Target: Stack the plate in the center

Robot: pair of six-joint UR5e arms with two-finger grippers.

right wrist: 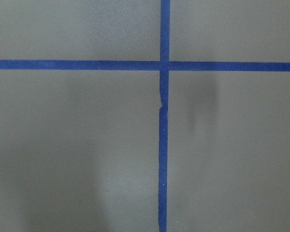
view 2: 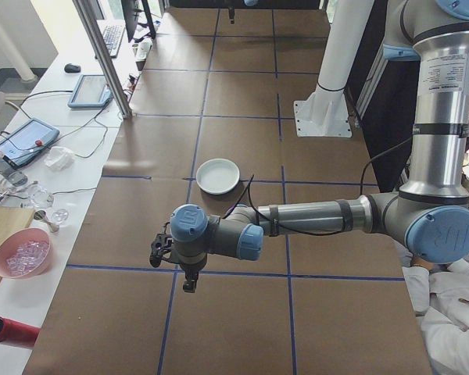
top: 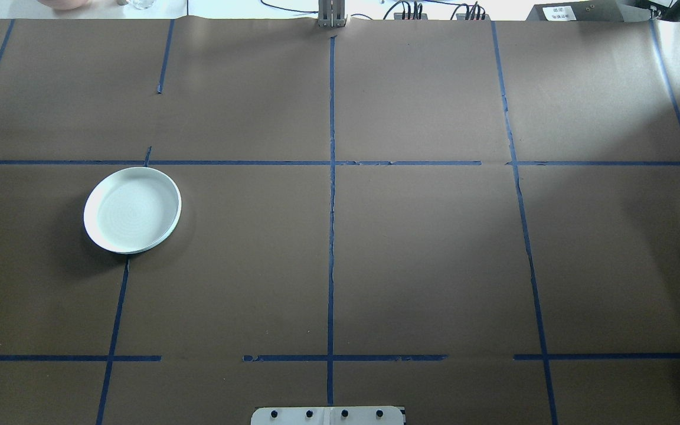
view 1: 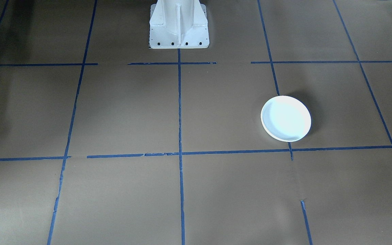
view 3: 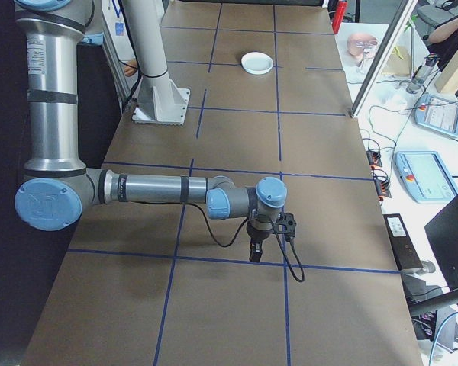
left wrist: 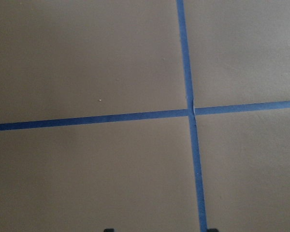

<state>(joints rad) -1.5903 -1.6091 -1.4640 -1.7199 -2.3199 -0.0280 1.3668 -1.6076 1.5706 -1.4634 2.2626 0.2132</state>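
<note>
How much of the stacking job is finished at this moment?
Nothing looks done. Only one plate shows, lying alone on the table's left side, not in the center. Nothing is in hand: both arms hang over bare table away from it. Grasping, moving and stacking all remain.

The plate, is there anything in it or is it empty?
Empty. The plate lies flat on the table, showing only its bare pale inside with faint rings.

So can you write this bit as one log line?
plate: alone, robot's left side | left pincer: off plate | right pincer: off plate | stacking: not started
</note>
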